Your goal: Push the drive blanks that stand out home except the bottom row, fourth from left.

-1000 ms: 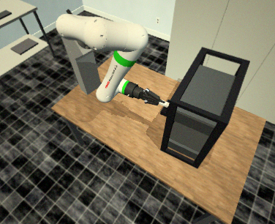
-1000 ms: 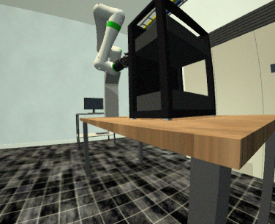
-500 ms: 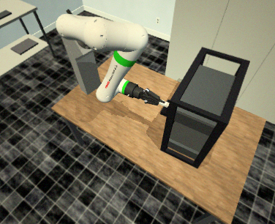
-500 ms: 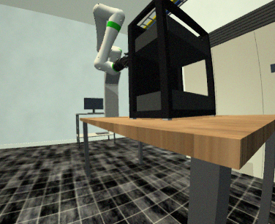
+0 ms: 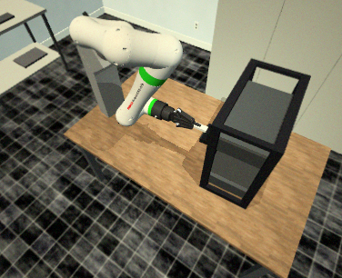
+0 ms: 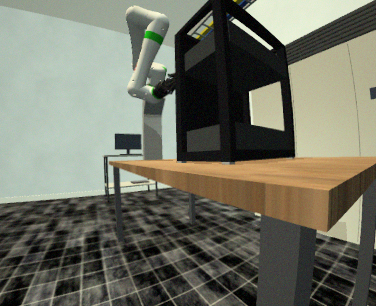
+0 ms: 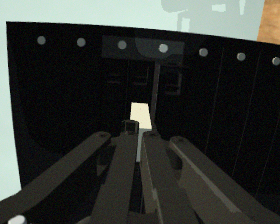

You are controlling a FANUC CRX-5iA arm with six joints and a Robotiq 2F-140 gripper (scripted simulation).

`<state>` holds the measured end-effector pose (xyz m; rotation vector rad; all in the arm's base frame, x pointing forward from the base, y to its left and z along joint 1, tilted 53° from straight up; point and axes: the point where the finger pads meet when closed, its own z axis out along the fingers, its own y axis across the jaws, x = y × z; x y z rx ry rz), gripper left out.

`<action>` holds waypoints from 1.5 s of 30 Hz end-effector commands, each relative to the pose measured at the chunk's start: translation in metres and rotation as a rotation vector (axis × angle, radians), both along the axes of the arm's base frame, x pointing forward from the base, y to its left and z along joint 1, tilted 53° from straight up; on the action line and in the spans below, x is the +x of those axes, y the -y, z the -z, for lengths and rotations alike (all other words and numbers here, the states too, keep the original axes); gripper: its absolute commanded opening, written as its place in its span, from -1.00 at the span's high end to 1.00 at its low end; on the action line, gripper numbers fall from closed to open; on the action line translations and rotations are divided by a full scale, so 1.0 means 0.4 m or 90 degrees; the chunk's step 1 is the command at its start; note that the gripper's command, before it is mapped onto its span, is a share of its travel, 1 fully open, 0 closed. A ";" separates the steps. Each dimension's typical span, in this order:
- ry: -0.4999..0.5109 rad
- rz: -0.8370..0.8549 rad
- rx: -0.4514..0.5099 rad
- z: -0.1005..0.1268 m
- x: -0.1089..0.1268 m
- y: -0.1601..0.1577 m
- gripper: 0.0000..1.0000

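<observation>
The black rack (image 5: pixel 254 132) stands on the wooden table with the grey storage chassis (image 5: pixel 233 156) inside; its front faces the arm. My gripper (image 5: pixel 203 127) is shut with nothing between the fingers, its dark tips at the upper part of the rack's front. In the wrist view the closed fingers (image 7: pixel 140 131) point at a pale blank face right ahead, and I cannot tell whether they touch it. Darker blanks (image 7: pixel 141 80) show in a row above it. The bottom row of blanks is hidden in all views. In the exterior view the gripper (image 6: pixel 173 82) sits at the rack's far side.
The arm's grey pedestal (image 5: pixel 101 84) stands at the table's back left corner. Large beige cabinets (image 5: pixel 276 41) rise behind the rack. A side desk (image 5: pixel 13 45) stands far left on the tiled floor.
</observation>
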<state>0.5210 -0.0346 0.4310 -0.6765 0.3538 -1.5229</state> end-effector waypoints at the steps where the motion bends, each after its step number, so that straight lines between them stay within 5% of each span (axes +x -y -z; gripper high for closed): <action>1: 0.001 -0.001 -0.001 0.035 -0.031 0.006 1.00; 13: 0.001 -0.001 -0.001 0.111 -0.090 0.024 1.00; 45: 0.001 -0.001 -0.001 0.113 -0.092 0.024 1.00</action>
